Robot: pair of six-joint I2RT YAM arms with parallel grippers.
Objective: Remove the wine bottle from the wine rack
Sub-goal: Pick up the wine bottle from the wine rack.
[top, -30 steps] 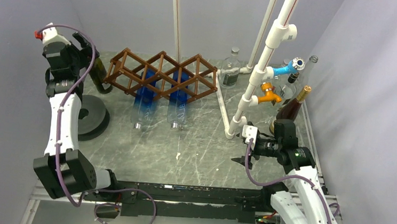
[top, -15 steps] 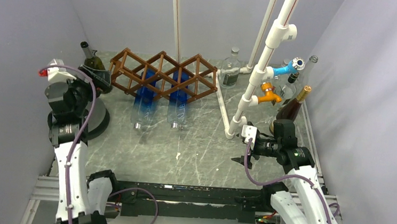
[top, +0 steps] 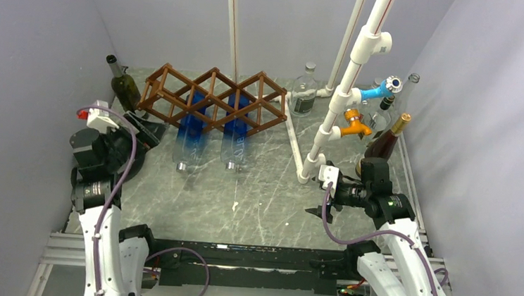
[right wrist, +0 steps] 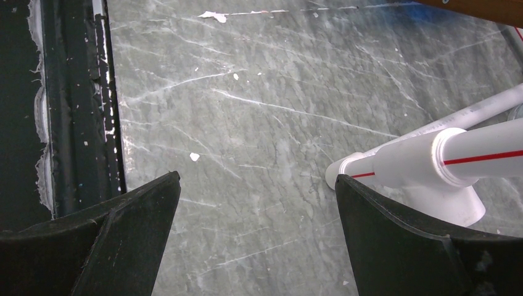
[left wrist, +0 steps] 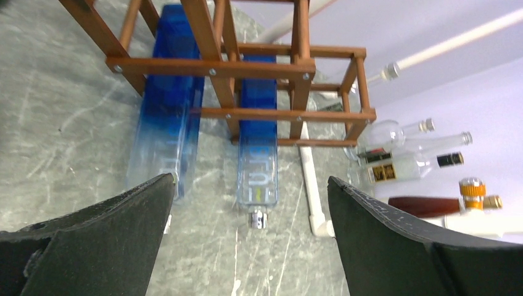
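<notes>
The brown wooden wine rack [top: 210, 100] stands at the back of the table, and it fills the top of the left wrist view [left wrist: 247, 68]. A dark green wine bottle [top: 124, 88] stands upright on the table just left of the rack, touching no gripper. Two blue bottles [top: 188, 134] [top: 235, 137] lie in the rack's lower cells, necks toward me. My left gripper [top: 146, 129] is open and empty in front of the rack's left end, facing the blue bottles [left wrist: 169, 123] [left wrist: 258, 154]. My right gripper [top: 316, 211] is open over bare table.
A white pipe frame [top: 341, 91] rises at the right, its foot beside my right fingers [right wrist: 432, 160]. Several glass bottles [top: 388, 122] crowd the back right corner, and a clear one [top: 304, 91] is just right of the rack. A black disc [top: 130, 157] lies under my left arm.
My left arm has drawn back from the green bottle, toward me and to the right, leaving it standing upright. The right arm has not moved.
</notes>
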